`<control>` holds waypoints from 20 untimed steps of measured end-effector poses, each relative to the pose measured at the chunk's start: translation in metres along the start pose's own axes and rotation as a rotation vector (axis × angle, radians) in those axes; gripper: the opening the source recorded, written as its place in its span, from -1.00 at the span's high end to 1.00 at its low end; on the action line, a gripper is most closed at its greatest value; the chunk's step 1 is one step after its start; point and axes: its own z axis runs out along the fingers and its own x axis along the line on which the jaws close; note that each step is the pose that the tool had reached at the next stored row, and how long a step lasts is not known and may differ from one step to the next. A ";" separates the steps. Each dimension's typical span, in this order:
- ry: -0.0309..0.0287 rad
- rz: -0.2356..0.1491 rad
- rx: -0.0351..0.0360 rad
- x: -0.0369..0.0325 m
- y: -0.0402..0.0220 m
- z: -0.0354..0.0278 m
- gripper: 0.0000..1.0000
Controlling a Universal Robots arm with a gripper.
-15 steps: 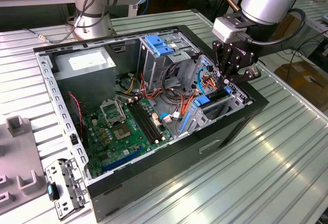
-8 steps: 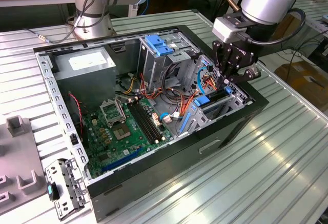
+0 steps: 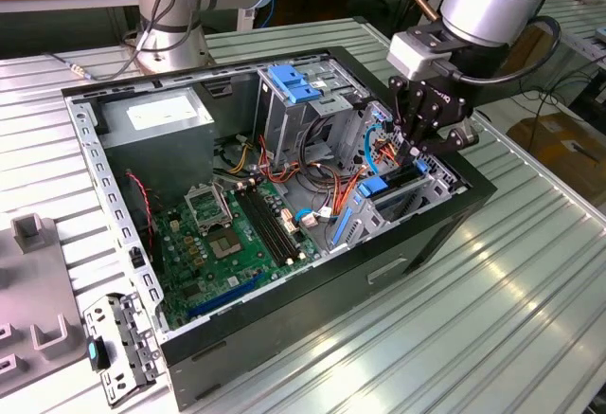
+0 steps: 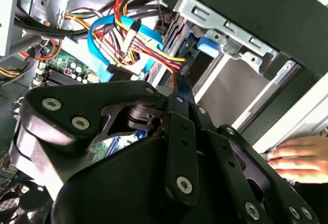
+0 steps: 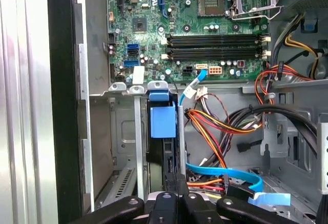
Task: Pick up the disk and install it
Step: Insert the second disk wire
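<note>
The disk (image 3: 401, 178) already stands on edge inside the drive cage (image 5: 124, 131) at the front corner of the open computer case (image 3: 284, 324), so the pick-up looks done and the step in hand appears to be seating it home. In the first wrist view the disk (image 5: 163, 124) reads as a dark slab with a blue plastic carrier tab on its end, held between pale stamped-steel cage walls. The tool (image 3: 413, 154) hangs directly over it, its black fingers pressed together into a narrow point at the disk's exposed edge (image 5: 175, 181). Whether the tips actually touch the disk cannot be told. Judging from this, finishing the seat calls for a straight push along the blue rails, kept square so the carrier does not bind. It also needs clearance from the cable bundle (image 5: 220, 121) of red, orange and yellow wires and the flat blue ribbon cable (image 5: 225, 175) lying just beside the bay. The green motherboard (image 3: 237, 234) lies flat in the case floor, well apart. The ribbed metal surface (image 3: 492, 319) carries the case, and a person's hand (image 4: 300, 160) rests just outside it.
</note>
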 end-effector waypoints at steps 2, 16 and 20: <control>0.0002 0.000 0.0000 0.0002 0.0050 -0.0001 0.79; 0.0360 0.000 0.0016 -0.0158 0.0101 -0.0249 0.79; 0.0486 -0.001 0.0011 -0.0315 0.0094 -0.0319 0.79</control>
